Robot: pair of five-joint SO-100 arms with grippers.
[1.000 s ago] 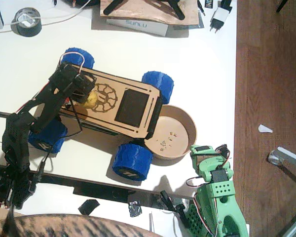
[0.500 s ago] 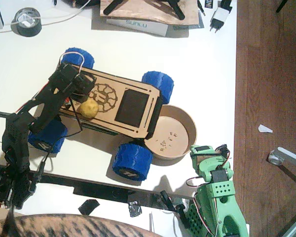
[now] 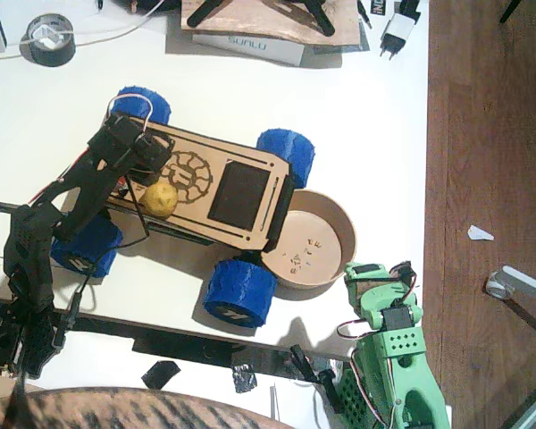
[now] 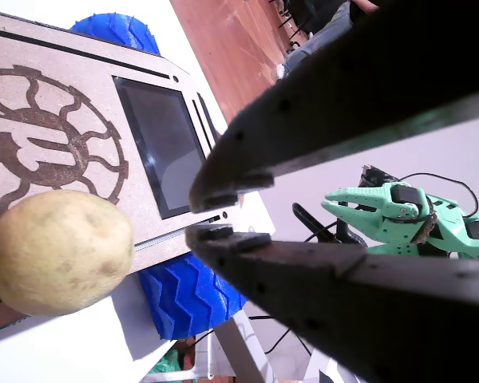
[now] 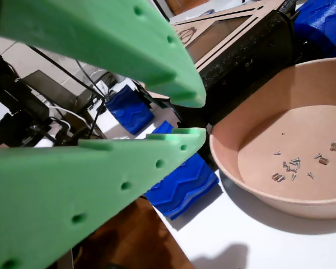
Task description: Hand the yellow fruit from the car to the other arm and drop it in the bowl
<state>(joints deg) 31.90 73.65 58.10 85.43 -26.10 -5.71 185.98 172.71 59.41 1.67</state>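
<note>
Fixed view first, biggest to smallest: white table (image 3: 366, 116) with the plywood car (image 3: 205, 192) lying slantwise on blue wheels, tan bowl (image 3: 314, 239) touching its right end. Black left arm (image 3: 67, 210) reaching over the car's left part; light green right arm (image 3: 389, 357) parked low at the table's near right corner, just beside the bowl. Yellow fruit (image 3: 160, 199) resting on the deck beside the engraved gear circle (image 3: 186, 173), just below the left gripper (image 3: 143, 156) — free of the claw, not held. Seen in a wrist view: black left gripper (image 4: 227, 211) nearly closed, only a thin slit between the tips, nothing between them, the fruit (image 4: 57, 251) off to one side on the deck. Seen in a wrist view: green right gripper (image 5: 185, 115) slightly parted, empty, aimed past the bowl (image 5: 235, 171) with small screws (image 5: 294, 165) scattered inside. Step in hand, by judgement: the pick-up from the car — not yet secured, handover and drop both undone. Next move likely calls for opening the black claw wider than the fruit, shifting over it, then closing gently; a round fruit on a flat deck may well roll under a glancing touch.
</note>
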